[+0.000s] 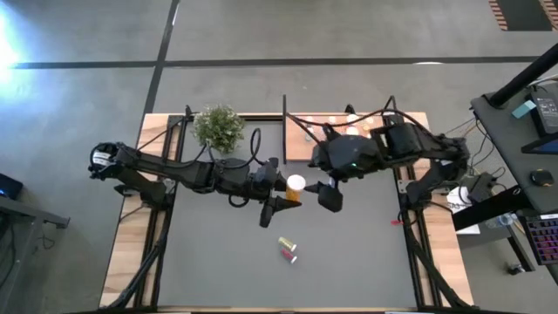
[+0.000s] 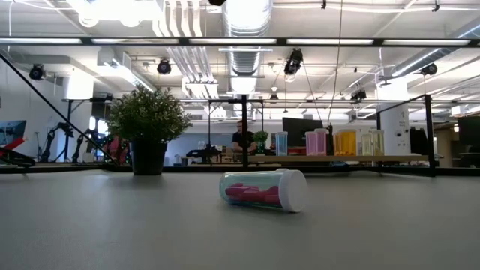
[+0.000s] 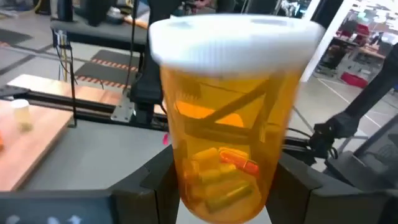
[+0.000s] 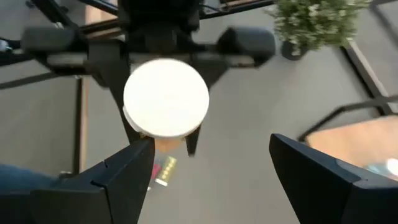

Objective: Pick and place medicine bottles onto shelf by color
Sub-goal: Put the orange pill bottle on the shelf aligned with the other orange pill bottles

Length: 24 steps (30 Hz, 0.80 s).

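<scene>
The left gripper is clamped on an orange bottle, holding it upright above the middle of the table. In the left wrist view its fingers press both sides of the amber body low down, the white cap clear above them. The right gripper sits just beside that bottle with its jaws apart; in the right wrist view the cap lies ahead of the gap between the two fingers, a little off toward one of them.

This looks like a hand-over from left arm to right. To do it well, the right gripper should centre its gap on the bottle, come in around the cap or the upper body, above the left fingers, and close squarely. The left should let go only once the right has a firm hold, since the smooth round body could slip or tip.

Toward the table's front edge, a yellow-green bottle and a pink bottle lie on their sides, just beside each other; the low view shows the pink one resting on the surface.

At the far edge stands the shelf, right of centre, with several bottles already on it. A potted plant stands just to the shelf's left.
</scene>
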Each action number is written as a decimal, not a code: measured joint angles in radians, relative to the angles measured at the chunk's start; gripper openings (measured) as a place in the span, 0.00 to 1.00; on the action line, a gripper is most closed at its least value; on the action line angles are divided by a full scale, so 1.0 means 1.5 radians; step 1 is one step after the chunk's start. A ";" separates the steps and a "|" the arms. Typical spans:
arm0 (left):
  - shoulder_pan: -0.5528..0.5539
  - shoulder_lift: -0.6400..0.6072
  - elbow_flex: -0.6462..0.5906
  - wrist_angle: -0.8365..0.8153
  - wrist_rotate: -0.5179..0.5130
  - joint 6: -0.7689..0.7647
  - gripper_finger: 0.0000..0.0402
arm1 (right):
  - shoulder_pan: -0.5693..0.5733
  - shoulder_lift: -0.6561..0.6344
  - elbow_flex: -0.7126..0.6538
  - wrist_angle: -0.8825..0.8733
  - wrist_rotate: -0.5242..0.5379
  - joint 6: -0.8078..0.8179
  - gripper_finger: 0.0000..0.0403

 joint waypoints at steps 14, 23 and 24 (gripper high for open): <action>0.000 0.001 0.000 -0.017 0.003 -0.031 0.40 | -0.027 0.045 0.057 -0.016 -0.147 -0.016 0.76; 0.001 0.010 0.001 -0.016 0.022 -0.054 0.40 | -0.034 0.053 0.057 -0.013 -0.159 0.000 0.76; 0.001 0.012 0.001 -0.014 0.024 -0.055 0.40 | -0.036 0.058 0.057 -0.012 -0.160 -0.003 0.76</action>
